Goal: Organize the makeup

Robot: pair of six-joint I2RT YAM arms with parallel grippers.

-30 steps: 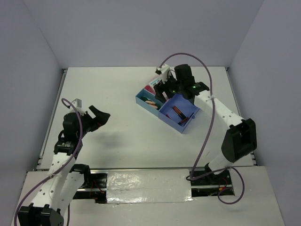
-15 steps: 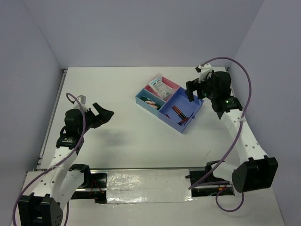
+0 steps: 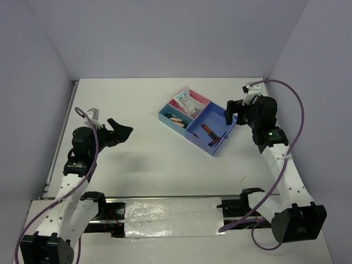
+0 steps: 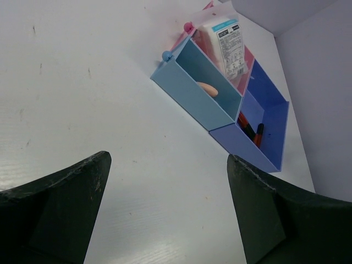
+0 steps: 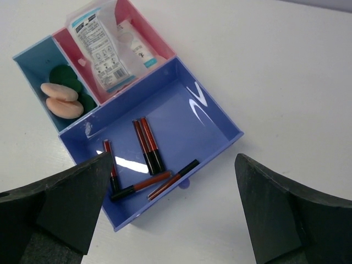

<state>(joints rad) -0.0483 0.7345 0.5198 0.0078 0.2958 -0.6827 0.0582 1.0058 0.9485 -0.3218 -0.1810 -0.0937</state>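
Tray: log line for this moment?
tray: sticks in blue bay, discs in light-blue, packets in pink | left jaws open, empty | right jaws open, empty

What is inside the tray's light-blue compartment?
Two peach round discs lie on dark green round discs in the light-blue plastic compartment. The peach ones partly cover the green, so how many green ones there are is unclear.

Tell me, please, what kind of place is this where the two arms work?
Most likely a robot test cell in a lab, not a home. A white table is closed in by plain pale walls on three sides, and purple cables run along the left arm and the right arm.
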